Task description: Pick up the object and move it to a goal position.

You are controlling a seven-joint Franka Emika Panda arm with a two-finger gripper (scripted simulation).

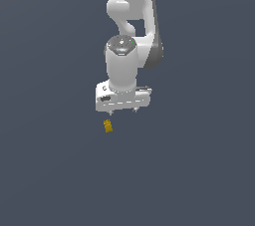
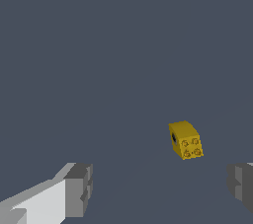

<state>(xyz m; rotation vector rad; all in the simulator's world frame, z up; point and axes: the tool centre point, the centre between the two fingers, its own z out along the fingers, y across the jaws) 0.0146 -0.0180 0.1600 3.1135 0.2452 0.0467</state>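
Spread wide, the gripper (image 1: 122,111) holds nothing; in the wrist view its two grey fingers (image 2: 79,189) stand well apart with bare floor between them. Above it rises the white arm (image 1: 130,16), pointing straight down. Just below the gripper, toward the exterior view's left, lies the block (image 1: 107,126), a small mustard-yellow piece on the dark floor (image 1: 199,170), untouched, showing four studs and a dark hole in the wrist view

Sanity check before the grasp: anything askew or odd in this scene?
Mostly fine. The yellow studded block lies on its side, studs facing sideways, skewed to the open jaws. The gripper hangs above it, not yet around it. No damage visible.
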